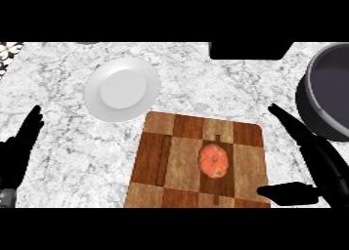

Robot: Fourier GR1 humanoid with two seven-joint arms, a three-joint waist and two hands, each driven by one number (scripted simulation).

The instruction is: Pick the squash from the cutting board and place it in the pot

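Note:
An orange-red squash [213, 160] lies on the right half of a wooden checkered cutting board [169, 166] in the lower middle of the head view. The dark grey pot [328, 97] stands at the right edge, partly cut off, beyond and to the right of the board. My right hand [322, 166] is open just right of the board, fingers stretched toward the pot's near rim and thumb pointing left over the board's lower right corner, not touching the squash. At the left edge my left hand [14, 146] rests open, fingers up.
A white plate [122, 89] sits on the marble counter [61, 97] up and left of the board. A black object [249, 50] is at the top edge, and a patterned patch [2, 56] at the top left corner.

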